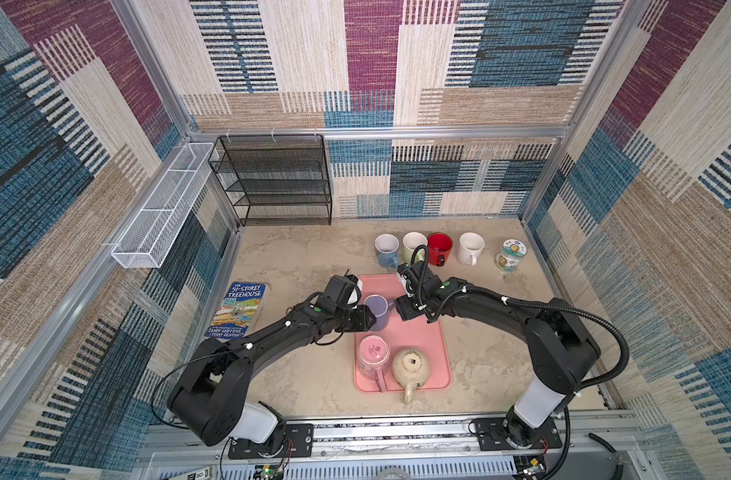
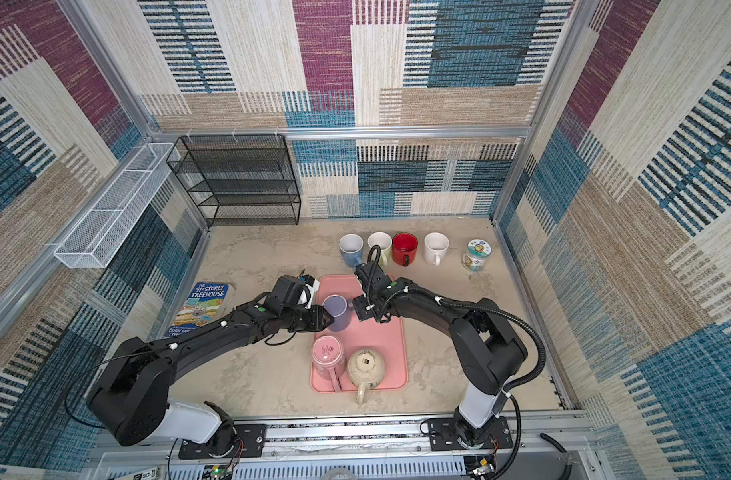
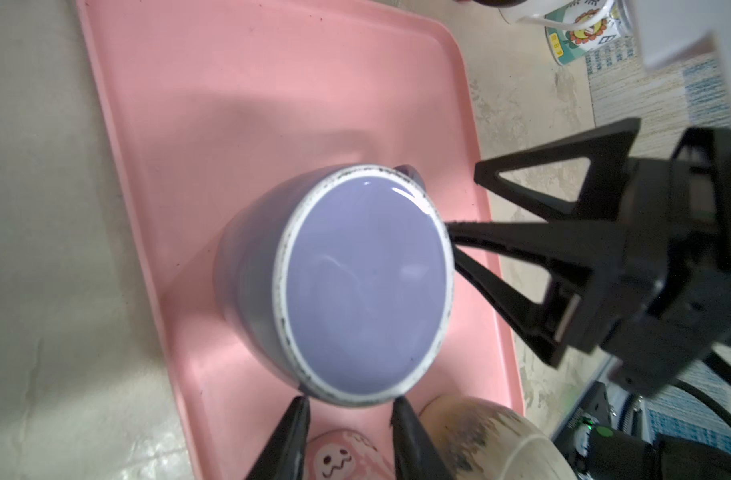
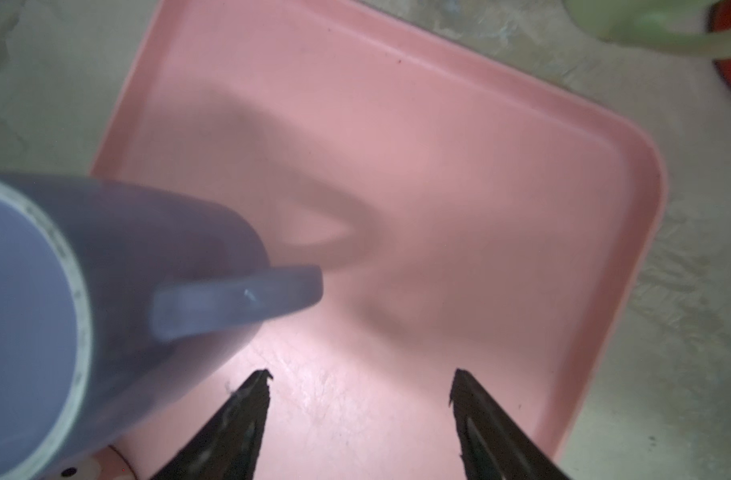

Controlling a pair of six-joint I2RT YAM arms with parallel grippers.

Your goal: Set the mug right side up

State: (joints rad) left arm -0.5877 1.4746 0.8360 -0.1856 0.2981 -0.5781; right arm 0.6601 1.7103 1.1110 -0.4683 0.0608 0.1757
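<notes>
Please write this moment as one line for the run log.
purple mug: upside down on pink tray | left gripper: partly closed, tips at its base | right gripper: open, beside mug

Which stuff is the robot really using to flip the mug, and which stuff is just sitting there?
In the job:
upside-down purple ceramic mug
flat pink plastic tray under it
left tool
right tool

Just lying about:
upside-down pink mug
upside-down beige mug
colourful paperback book
black mesh shelf
white wire basket
blue mug
pale green mug
red mug
white mug
cartoon-printed cup
</notes>
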